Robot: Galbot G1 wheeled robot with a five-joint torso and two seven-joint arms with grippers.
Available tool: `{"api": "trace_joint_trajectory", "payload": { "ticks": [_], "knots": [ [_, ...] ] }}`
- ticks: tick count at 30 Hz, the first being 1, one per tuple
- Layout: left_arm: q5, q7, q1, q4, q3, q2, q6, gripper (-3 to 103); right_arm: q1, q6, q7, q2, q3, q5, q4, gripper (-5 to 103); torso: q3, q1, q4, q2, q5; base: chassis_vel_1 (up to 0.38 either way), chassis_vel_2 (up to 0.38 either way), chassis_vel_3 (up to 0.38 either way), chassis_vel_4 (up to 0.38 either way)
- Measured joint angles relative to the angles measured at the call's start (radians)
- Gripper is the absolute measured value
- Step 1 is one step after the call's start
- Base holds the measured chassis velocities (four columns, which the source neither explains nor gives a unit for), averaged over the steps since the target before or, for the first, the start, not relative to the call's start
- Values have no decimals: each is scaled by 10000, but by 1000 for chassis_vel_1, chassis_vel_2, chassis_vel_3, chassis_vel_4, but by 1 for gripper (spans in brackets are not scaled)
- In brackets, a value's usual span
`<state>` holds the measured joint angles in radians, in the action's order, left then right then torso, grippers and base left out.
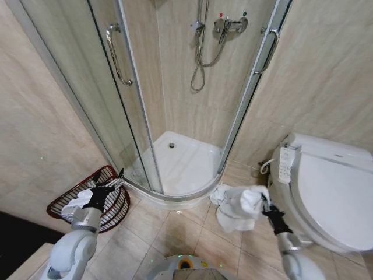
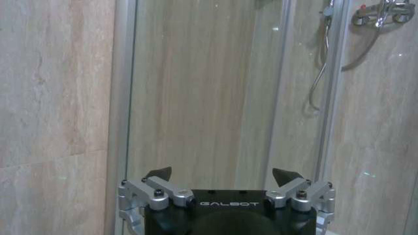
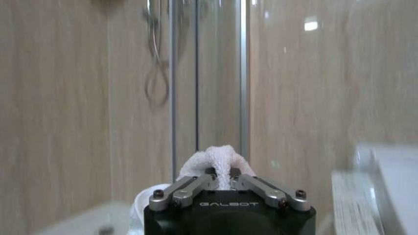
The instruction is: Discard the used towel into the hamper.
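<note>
From the head camera, the right gripper point(image 1: 263, 205) has the white towel point(image 1: 239, 207) bunched up, its tail drooping toward the beige floor tiles point(image 1: 186, 233) by the toilet point(image 1: 332, 192). The wire hamper point(image 1: 70, 201) sits well apart at the left, the left gripper point(image 1: 111, 185) above it. Left wrist: jaws spread wide, nothing between them. Right wrist: fingers point(image 3: 189, 186) pinched tight on fluffy terry cloth. It looks soft, light and floppy, so a grip on a thick fold is best.

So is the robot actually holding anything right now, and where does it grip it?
The right gripper pinches the white towel by a bunched fold. The left gripper is open, holding nothing.
</note>
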<state>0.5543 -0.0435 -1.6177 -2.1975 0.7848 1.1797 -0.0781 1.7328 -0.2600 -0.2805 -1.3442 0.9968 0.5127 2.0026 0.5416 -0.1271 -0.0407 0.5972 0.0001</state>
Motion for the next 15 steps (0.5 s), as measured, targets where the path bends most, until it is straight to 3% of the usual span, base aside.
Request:
{"api": "trace_joint_trajectory", "payload": {
  "ticks": [15],
  "knots": [
    [0,0,0,0,0,0,0,100,121,1170,1572,1994,2781,2753,3712,4,0,0,-1,0,-3,0,0,0,0]
  ]
}}
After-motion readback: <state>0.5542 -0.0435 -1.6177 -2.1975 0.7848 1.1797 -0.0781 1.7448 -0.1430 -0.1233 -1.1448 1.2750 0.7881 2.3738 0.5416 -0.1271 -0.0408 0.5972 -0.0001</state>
